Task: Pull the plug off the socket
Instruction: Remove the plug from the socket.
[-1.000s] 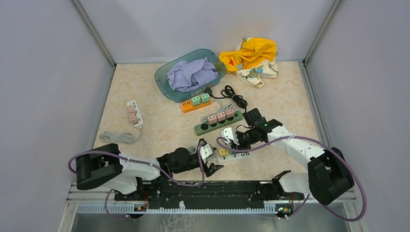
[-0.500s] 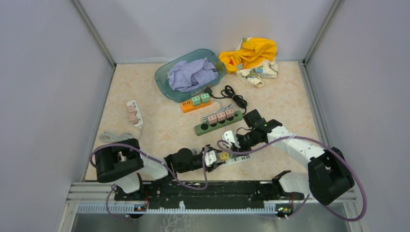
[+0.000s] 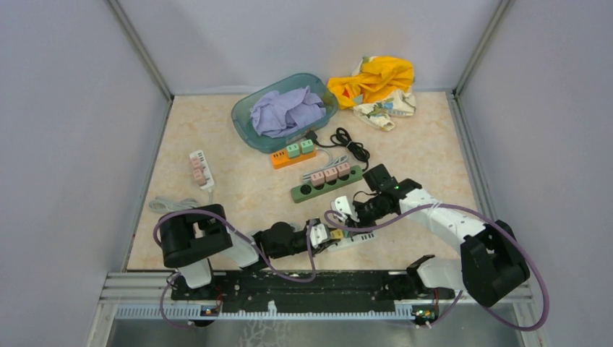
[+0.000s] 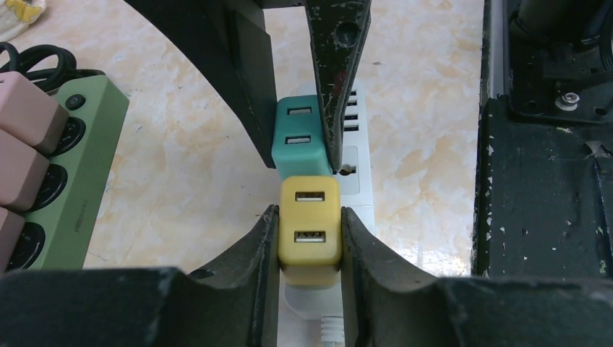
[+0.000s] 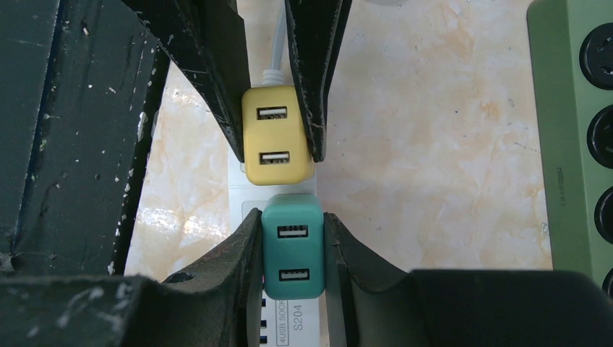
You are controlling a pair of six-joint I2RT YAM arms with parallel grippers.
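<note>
A white socket strip lies near the table's front edge with two plugs in it. The yellow plug sits nearer the strip's cord end, and my left gripper is shut on its two sides. Just right of it stands the teal plug, with my right gripper shut on its sides. Both plugs sit seated in the strip, almost touching each other. In the top view the two grippers meet over the strip from opposite sides, and the yellow plug shows between them.
A green power strip with pink plugs lies just behind, an orange strip and a coiled black cable farther back. A teal bin of purple cloth and yellow cloth are at the rear. Another white strip lies left. The black base rail is close.
My left gripper has moved right onto the yellow plug and closed on it, its arm folding in toward the strip. The right gripper has stayed on the teal plug.
</note>
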